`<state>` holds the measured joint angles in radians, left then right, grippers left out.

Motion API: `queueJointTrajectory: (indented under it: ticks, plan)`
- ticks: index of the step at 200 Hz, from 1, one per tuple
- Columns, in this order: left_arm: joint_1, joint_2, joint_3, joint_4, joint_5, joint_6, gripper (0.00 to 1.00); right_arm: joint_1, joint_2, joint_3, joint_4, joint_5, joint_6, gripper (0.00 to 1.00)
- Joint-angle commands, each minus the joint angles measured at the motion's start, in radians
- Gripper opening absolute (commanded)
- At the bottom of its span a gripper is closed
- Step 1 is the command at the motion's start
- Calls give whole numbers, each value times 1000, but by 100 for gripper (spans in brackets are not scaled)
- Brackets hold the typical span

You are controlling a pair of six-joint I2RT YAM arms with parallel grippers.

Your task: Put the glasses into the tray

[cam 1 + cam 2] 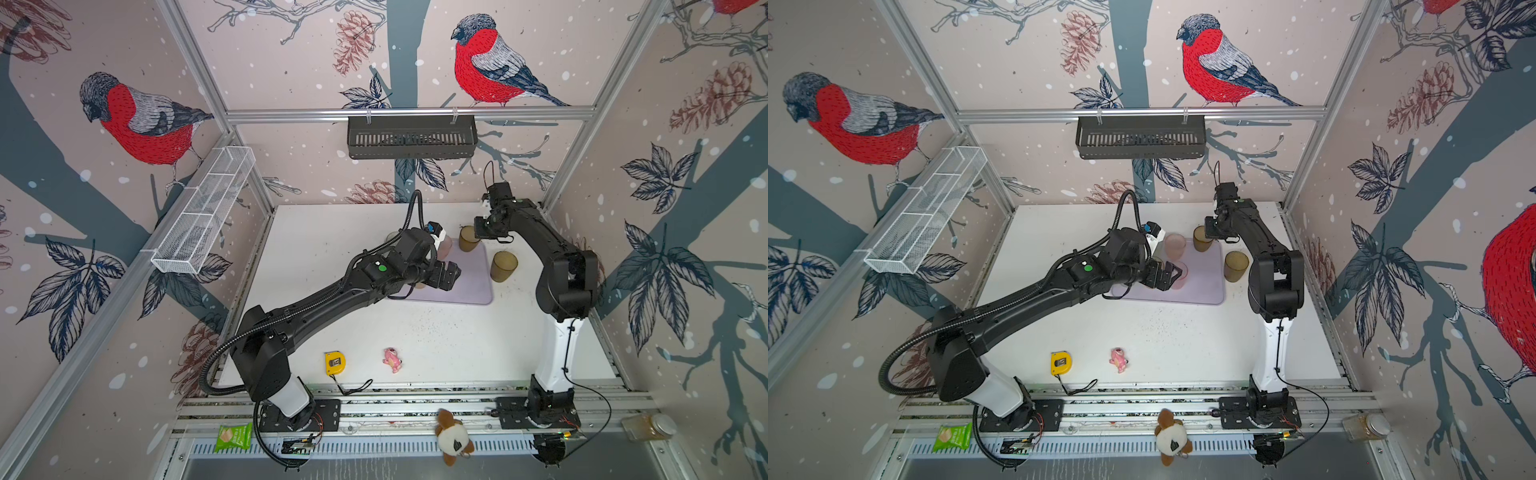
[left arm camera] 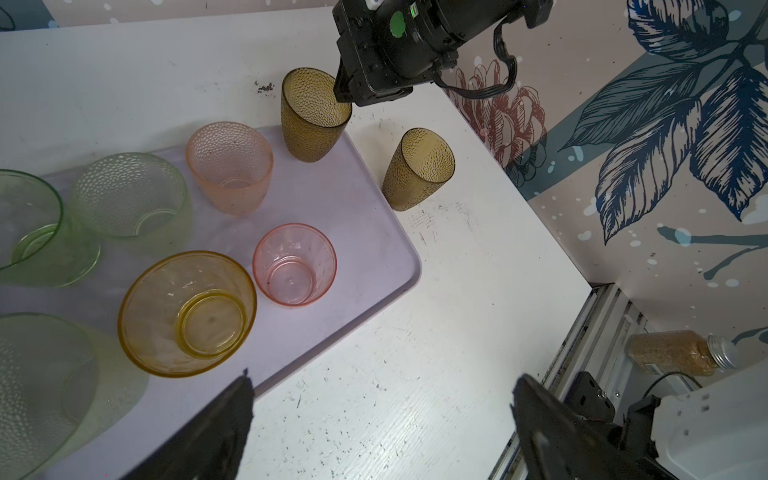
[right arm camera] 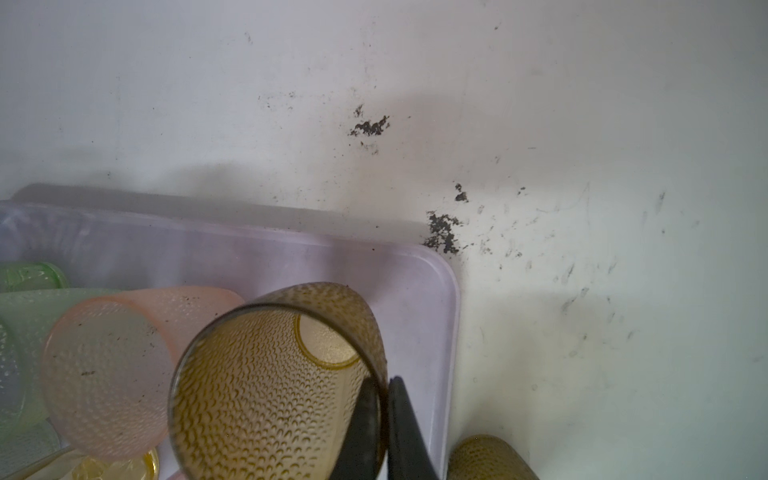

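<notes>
In a top view, the right pincer (image 1: 478,232) meets a brown glass (image 1: 468,242) at the tray's (image 1: 473,286) far corner. Left wrist: the left pincer (image 2: 382,424) gapes wide, empty. Right wrist: right pincer (image 3: 380,384) clamped on that glass's rim.

Diffuse light fell evenly on the white counter (image 1: 457,340), shadows were soft, and the nearest glasses (image 3: 108,374) in both wrist views looked fairly sharp.
</notes>
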<state>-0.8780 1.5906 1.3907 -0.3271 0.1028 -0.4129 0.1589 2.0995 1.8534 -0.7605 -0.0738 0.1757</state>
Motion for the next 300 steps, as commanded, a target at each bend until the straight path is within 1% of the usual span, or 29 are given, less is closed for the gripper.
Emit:
queueJointTrajectory:
  ticks: [1, 230, 270, 300]
  plan:
    - [2, -16, -9, 3, -15, -7, 97, 2, -13, -9, 3, 8, -18, 1]
    - [-1, -52, -41, 7, -32, -30, 97, 13, -16, -109, 59, 0, -5, 2]
    - [-1, -52, -43, 7, -32, -29, 97, 18, -22, -126, 70, 3, 0, 3]
    - [-1, -53, -44, 8, -34, -29, 97, 19, -26, -131, 75, 6, 1, 5]
